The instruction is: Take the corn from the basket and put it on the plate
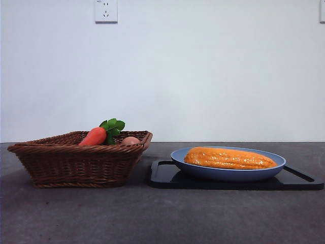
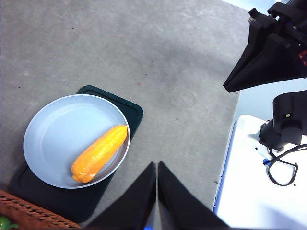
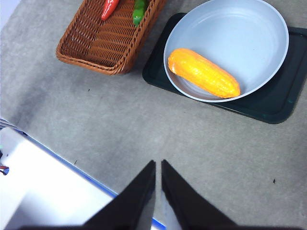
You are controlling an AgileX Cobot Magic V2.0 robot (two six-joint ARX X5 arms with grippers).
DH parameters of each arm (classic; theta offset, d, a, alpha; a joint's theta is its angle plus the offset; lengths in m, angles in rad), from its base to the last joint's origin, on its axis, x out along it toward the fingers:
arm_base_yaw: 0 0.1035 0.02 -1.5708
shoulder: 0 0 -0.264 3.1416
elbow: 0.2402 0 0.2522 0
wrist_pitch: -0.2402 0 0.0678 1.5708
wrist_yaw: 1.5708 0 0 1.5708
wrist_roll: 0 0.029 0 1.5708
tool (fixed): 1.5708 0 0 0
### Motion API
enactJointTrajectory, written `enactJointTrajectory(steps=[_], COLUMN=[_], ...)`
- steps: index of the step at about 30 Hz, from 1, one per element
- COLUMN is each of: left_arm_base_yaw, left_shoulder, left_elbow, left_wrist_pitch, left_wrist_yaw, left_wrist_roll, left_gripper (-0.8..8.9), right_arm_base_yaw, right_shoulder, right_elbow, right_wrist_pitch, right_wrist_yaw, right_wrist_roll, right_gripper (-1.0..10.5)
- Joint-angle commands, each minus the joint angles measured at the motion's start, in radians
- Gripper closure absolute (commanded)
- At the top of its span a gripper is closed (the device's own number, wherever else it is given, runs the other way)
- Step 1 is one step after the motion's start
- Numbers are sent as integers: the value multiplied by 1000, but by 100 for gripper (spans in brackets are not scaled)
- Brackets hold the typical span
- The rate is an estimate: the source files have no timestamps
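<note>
— Judging from my wrists, where did things stand?

— My left gripper and right gripper both hung clenched and empty, well clear of the table. Ahead of them the corn lay on the plate, the basket beside it.

— So what remained?

— Keeping clear, I judged.

— Anything only the front view showed?

— The egg in the basket.

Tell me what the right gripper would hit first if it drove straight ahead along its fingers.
Probably bare table. The right gripper points at open gray surface; the black tray and the plate with the corn lie beyond, though depth is unclear.
</note>
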Motion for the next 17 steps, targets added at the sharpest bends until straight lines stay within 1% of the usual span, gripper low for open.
enactJointTrajectory(steps=[1,4,8,13,17], left_arm_base_yaw=[19,76,176,354,517], left_shoulder=[-16,-51,-121,-247,-398], left_elbow=[26,26,19,-37,-178], left_wrist_pitch=[49,126,205,231,309], left_wrist_yaw=[0,0,0,0,0], left_wrist_roll=[21,41,73,79,65], left_gripper=[806,806,806,806,806], right_arm_base_yaw=[4,4,4,4,4], right_shoulder=[7,7,7,7,7], right_elbow=[18,18,18,18,18], right_wrist_pitch=[11,11,11,11,11], right_wrist_yaw=[-1,-1,-1,-1,-1], right_wrist_roll=[-9,-9,-9,-9,-9], right_gripper=[945,945,945,945,945])
